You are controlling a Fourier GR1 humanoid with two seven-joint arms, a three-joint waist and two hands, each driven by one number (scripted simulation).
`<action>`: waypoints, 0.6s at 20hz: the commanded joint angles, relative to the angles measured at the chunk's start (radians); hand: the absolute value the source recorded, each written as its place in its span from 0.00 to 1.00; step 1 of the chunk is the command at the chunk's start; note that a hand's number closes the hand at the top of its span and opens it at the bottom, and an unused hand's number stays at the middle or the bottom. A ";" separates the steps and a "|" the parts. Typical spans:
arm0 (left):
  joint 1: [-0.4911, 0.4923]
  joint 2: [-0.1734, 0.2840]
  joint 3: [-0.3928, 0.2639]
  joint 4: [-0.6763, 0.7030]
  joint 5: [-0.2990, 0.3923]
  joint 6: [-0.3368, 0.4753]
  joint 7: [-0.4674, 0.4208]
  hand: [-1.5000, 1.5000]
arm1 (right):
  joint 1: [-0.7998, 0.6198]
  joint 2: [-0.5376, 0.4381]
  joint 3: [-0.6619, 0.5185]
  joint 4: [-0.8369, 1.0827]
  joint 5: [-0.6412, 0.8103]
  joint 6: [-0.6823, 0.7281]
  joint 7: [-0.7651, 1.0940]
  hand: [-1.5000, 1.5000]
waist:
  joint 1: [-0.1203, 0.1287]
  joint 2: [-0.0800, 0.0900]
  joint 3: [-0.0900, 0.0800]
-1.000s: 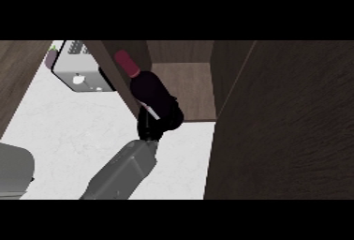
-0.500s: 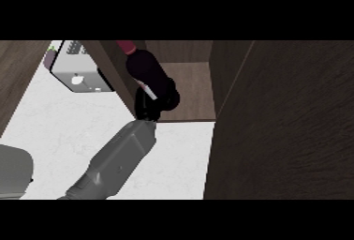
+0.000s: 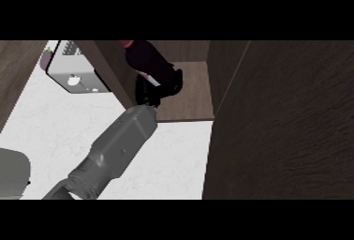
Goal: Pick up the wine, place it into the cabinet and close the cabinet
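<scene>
One large dark cabinet door [image 3: 283, 122] stands open to the right of the hand, filling that side of the view; the white tabletop [image 3: 62, 126] spreads below and to the left of the hand; the cabinet [image 3: 190, 91], a brown wooden box, opens around the hand, its shelf lying just beneath and right of the fingers; a grey forearm [image 3: 114, 150] rises from the lower edge to the left hand [image 3: 159, 84], black, its fingers curled round the wine [image 3: 142, 54]; the dark bottle, red at its top, stands tilted inside the cabinet, above the hand; a white appliance [image 3: 72, 75] sits on the tabletop, left of the hand.
</scene>
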 commanded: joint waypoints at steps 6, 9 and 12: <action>-0.106 0.000 0.005 0.105 0.031 0.030 0.065 1.00 | -0.013 -0.003 0.003 0.056 -0.006 0.032 -0.057 0.00 | -0.034 0.012 0.001; -0.070 0.000 -0.017 0.069 0.053 0.031 0.045 1.00 | -0.014 0.006 0.023 0.006 -0.019 0.008 -0.001 0.00 | -0.043 0.010 0.000; -0.094 0.000 -0.014 0.075 0.084 0.059 0.046 1.00 | -0.053 -0.003 0.002 0.051 -0.032 0.019 -0.018 0.00 | -0.053 0.015 0.000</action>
